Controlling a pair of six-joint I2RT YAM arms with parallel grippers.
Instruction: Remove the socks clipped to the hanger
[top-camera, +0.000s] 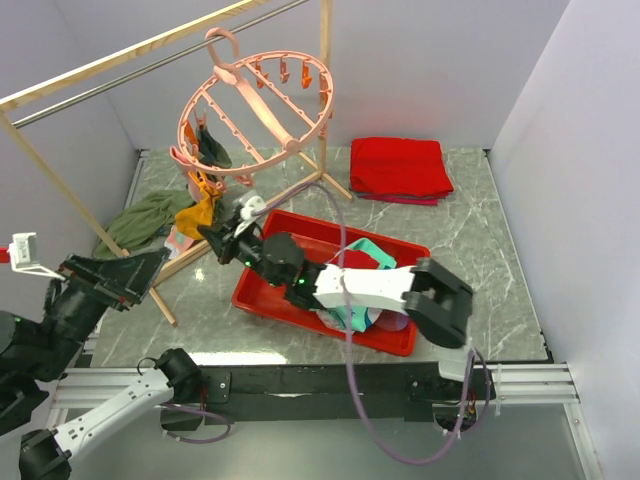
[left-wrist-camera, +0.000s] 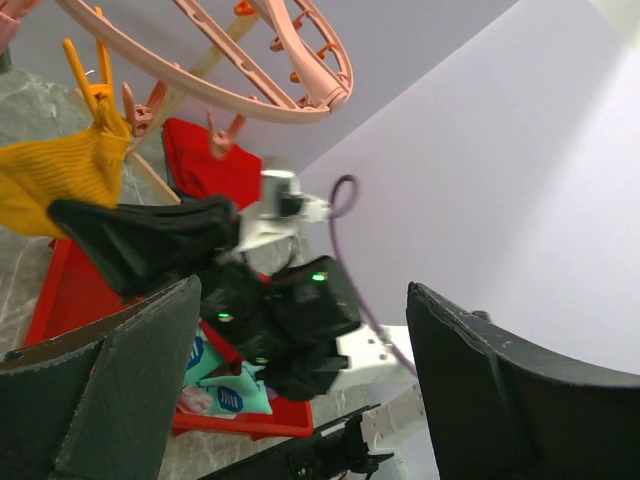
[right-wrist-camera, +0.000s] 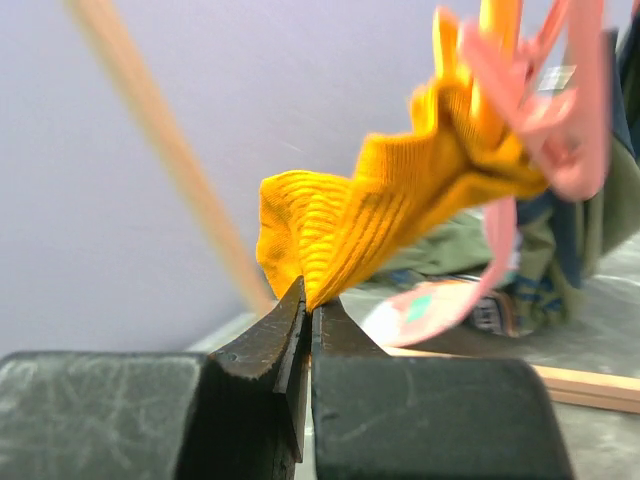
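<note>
The round pink hanger (top-camera: 262, 110) hangs by its hook from the metal bar of the wooden rack. Several socks are clipped at its lower left rim, among them an orange-yellow sock (top-camera: 197, 215) and a dark green one (top-camera: 211, 148). My right gripper (top-camera: 213, 239) is shut on the lower end of the orange-yellow sock (right-wrist-camera: 400, 210), which is still held by an orange clip (left-wrist-camera: 92, 92). My left gripper (top-camera: 148, 275) is open and empty, raised at the left of the rack. The hanger (left-wrist-camera: 235, 60) shows above it.
A red tray (top-camera: 262, 296) with several removed socks (top-camera: 362, 290) lies mid-table under my right arm. A folded red cloth (top-camera: 399, 167) lies at the back right. An olive green cloth (top-camera: 145, 222) lies at the left. The wooden rack leg (top-camera: 325, 95) stands behind the tray.
</note>
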